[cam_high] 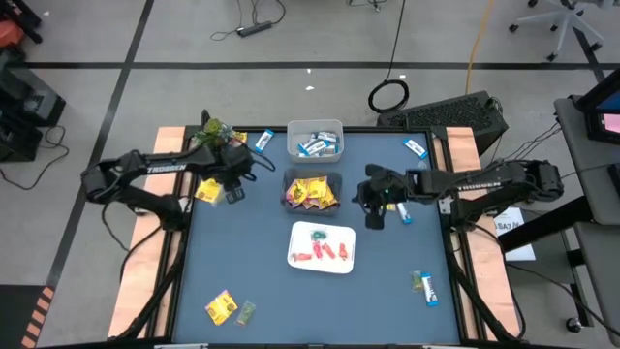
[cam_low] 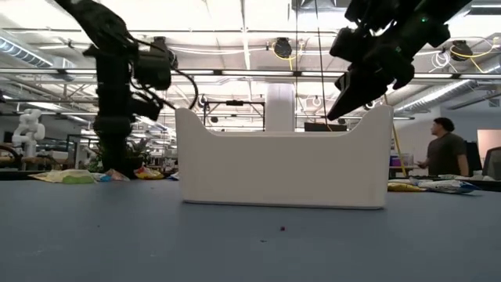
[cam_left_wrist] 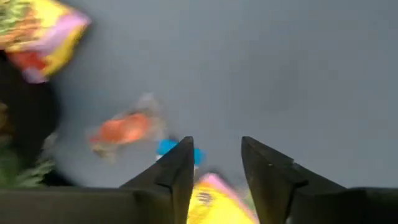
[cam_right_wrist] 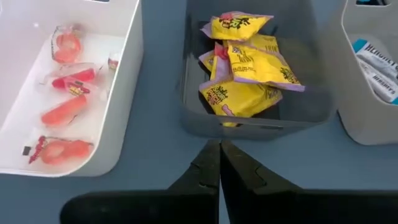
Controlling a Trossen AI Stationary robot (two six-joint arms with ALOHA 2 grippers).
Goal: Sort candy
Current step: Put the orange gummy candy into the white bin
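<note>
**A:** Left gripper (cam_high: 235, 174) sits over the far-left part of the table, fingers apart with a gap between them, nothing clamped that I can see. A yellow packet (cam_left_wrist: 214, 202) lies just under its tips, with an orange-red piece (cam_left_wrist: 124, 129) and a scrap of blue close by.

**B:** And the right gripper (cam_right_wrist: 219, 163)?

**A:** Fingers pressed together, empty, hovering near the middle, just to the right of the dark bin (cam_right_wrist: 193, 112). I'd judge it's between trips, placed centrally so any of the three containers is within reach.

**B:** How is the candy laid out?

**A:** By kind. Yellow square packets with red print (cam_right_wrist: 245, 65) are heaped in the dark bin; red and pink wrapped pieces (cam_high: 325, 250) lie in the white tray (cam_high: 298, 258) nearer us; blue-and-white bars (cam_high: 318, 146) fill the pale bin (cam_high: 294, 131) at the far edge.

**B:** Anything loose?

**A:** Yes. A blue bar (cam_high: 416, 147) far right, another (cam_high: 427, 289) near right, a yellow packet (cam_high: 222, 307) near left, and several around the left gripper. The sorting looks well along but unfinished.
</note>
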